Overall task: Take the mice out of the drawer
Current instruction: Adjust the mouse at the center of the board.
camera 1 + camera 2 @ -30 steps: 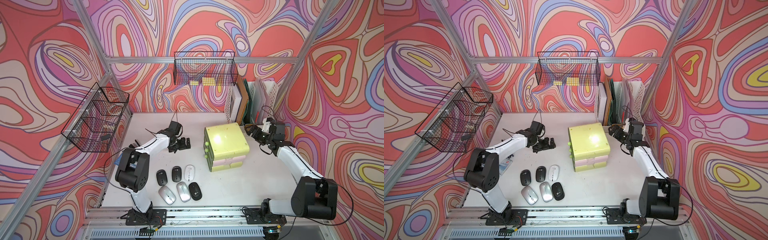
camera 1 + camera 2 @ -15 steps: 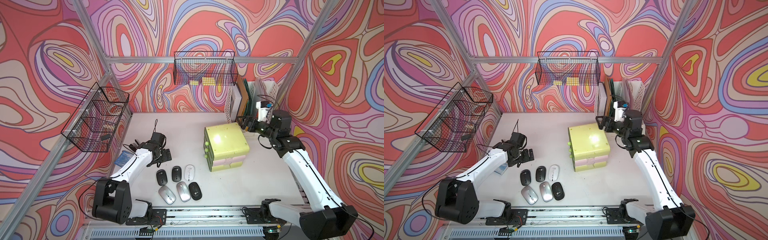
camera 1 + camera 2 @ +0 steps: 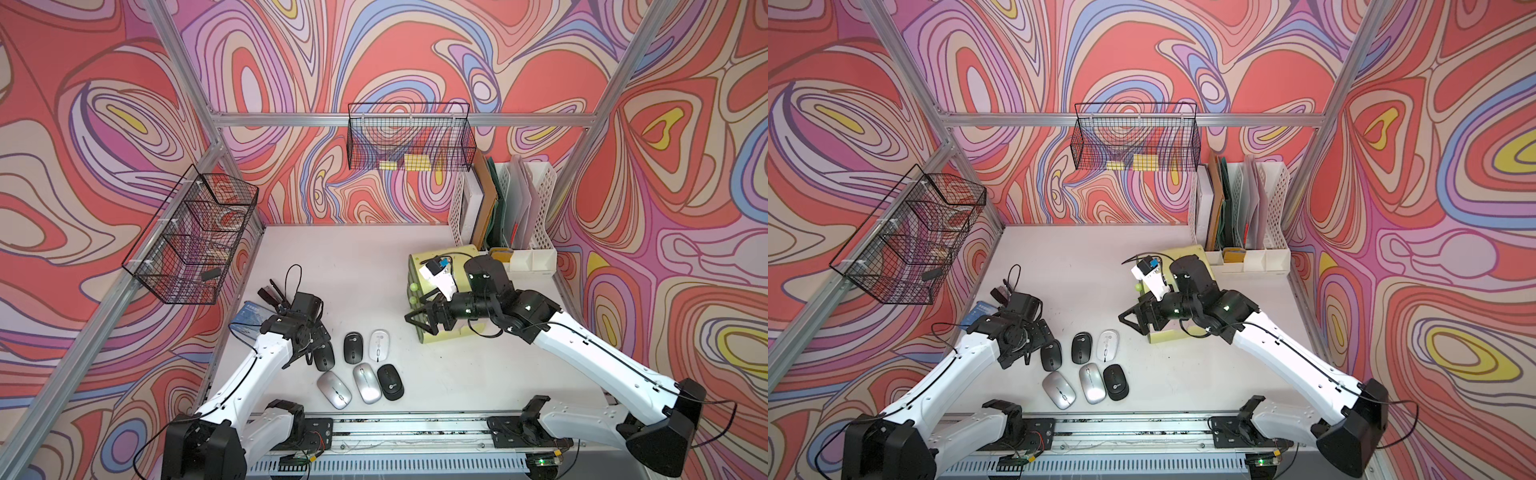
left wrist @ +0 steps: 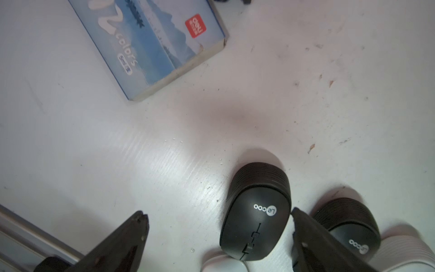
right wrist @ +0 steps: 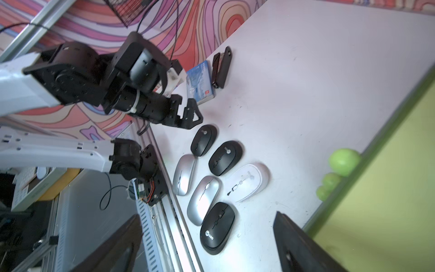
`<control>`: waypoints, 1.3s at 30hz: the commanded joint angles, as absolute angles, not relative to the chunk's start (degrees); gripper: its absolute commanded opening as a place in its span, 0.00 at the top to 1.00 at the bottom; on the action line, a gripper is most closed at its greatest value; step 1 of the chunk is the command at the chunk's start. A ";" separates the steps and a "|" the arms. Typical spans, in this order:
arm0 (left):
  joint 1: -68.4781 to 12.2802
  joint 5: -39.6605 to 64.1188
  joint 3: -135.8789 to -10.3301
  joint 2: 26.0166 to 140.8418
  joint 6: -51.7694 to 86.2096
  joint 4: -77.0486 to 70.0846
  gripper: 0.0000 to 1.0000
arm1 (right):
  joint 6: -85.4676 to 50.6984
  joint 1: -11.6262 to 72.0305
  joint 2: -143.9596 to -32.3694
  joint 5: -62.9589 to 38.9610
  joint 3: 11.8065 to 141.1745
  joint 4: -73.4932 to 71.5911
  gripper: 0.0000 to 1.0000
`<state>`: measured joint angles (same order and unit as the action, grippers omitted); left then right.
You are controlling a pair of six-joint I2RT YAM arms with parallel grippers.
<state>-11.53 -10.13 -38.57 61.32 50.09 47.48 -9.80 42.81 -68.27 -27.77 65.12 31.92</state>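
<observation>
**Left claw (image 3: 321,353) hanging wide open over a black mouse (image 3: 326,362)**

Spread jaws are straddling the leftmost black mouse of the far row, which is lying flat on the white table (image 3: 365,266). The left wrist view is showing it between the two fingers and close to one, though contact cannot be told. All six mice (image 3: 362,370) are sitting out on the table near its front edge, in two rows of three. The far row is running black, black (image 3: 353,348) and white (image 3: 379,345); the near row is running silver (image 3: 333,390), silver and black (image 3: 390,387). The right claw (image 3: 419,323), jaws likewise parted and gripping nothing, is hovering to the right of them. It is hanging in front of the yellow-green drawer unit (image 3: 436,337), which the right arm is largely covering. A blue box (image 3: 249,321) is lying to the left of the mice.
</observation>
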 commanded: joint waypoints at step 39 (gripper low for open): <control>-16.56 -9.91 -28.39 44.95 66.65 58.00 0.00 | -11.79 46.39 -56.24 -19.30 54.89 33.11 0.09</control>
<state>-14.50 -8.32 -26.72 43.59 61.80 50.74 -12.32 46.19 -57.87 -20.49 55.48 32.10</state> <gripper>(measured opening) 0.999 0.913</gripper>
